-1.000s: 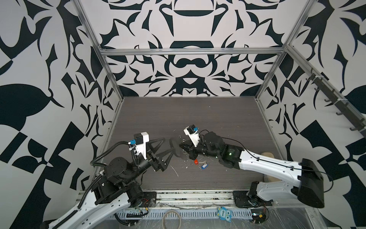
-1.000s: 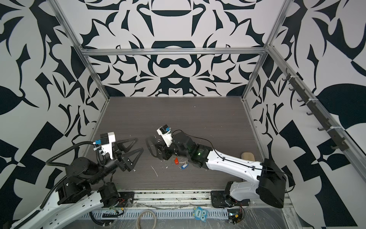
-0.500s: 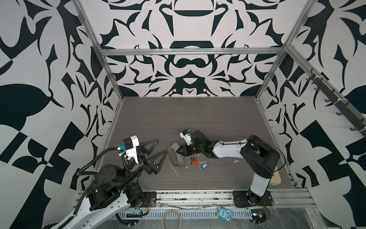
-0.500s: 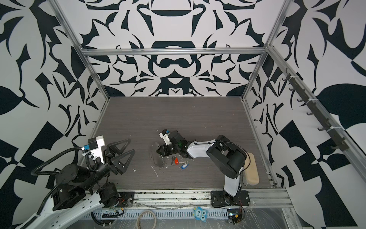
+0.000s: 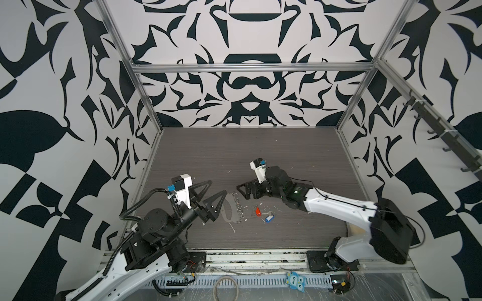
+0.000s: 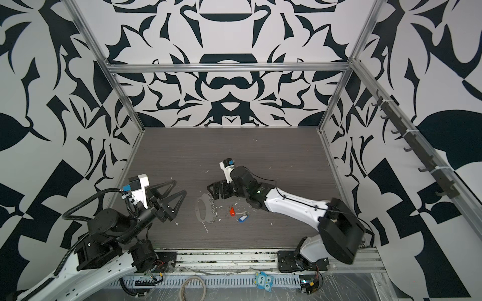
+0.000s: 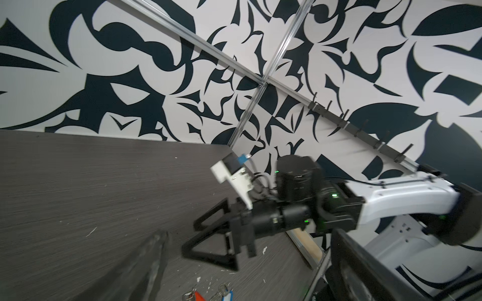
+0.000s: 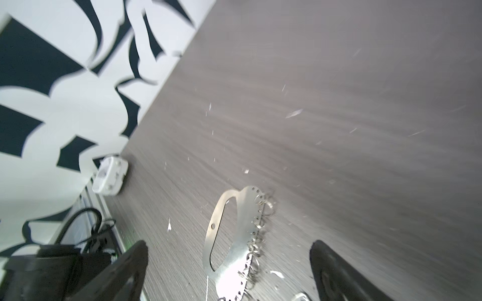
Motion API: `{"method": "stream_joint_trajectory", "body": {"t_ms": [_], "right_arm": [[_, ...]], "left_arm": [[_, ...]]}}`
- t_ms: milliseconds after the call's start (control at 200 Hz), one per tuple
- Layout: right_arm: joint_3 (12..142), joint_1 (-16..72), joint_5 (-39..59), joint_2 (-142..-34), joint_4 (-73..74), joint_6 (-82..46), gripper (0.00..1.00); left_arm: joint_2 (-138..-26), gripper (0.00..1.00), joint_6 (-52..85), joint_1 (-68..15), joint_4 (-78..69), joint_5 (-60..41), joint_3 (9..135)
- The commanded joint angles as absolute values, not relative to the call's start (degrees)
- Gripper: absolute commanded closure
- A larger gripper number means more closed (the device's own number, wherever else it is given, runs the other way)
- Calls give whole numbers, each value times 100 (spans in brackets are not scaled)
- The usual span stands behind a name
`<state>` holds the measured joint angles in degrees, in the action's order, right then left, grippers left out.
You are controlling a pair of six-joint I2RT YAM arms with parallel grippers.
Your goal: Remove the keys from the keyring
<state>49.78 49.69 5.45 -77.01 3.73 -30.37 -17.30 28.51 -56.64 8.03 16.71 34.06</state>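
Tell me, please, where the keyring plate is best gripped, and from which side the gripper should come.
Probably the curved handle bar of the keyring plate, beside its long slot. It lies flat with split rings along the straight edge, so come from above on the curved side, near the left gripper, one finger into the slot.

One red-tagged key (image 5: 257, 211), one blue-tagged key (image 5: 269, 219), one keyring (image 5: 233, 211)

The keyring (image 8: 243, 229) looks like polished metal. The tabletop (image 5: 234, 156) is matt woodgrain; the keys (image 5: 265, 214) carry glossy plastic tags
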Motion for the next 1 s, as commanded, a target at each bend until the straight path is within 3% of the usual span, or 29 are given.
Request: {"method": "stream_joint_trajectory", "body": {"t_ms": [0,175,240,435,575,765,995], "right_arm": [[4828,4991,-540,-7088,-383,-2830,2],[4525,4988,-1530,-6288,-918,-3073,1],[4416,4981,-1632,-6062,-882,-3138,0],[4243,4982,-1951,-5742,-779,-2754,0],[4148,4974,-1892,-5695,-562,-2411,0],[3885,4820,-2039,-5594,-238,-1877,1],[3278,4197,-2283,-5184,610,-1624,0]], "left_arm": [[-2063,1,2757,-5669,756,2896,3364],[-2704,1,1577,-5604,-212,5227,3197],[-2966,1,1012,-5321,-718,5581,3129],[-3940,1,1417,-2818,-614,4375,3035],[-5051,1,1938,-1406,-1492,4022,2598],[-6798,1,1048,-881,-3177,4276,2280],[-8383,0,499,-590,-5211,3881,2080]]}}
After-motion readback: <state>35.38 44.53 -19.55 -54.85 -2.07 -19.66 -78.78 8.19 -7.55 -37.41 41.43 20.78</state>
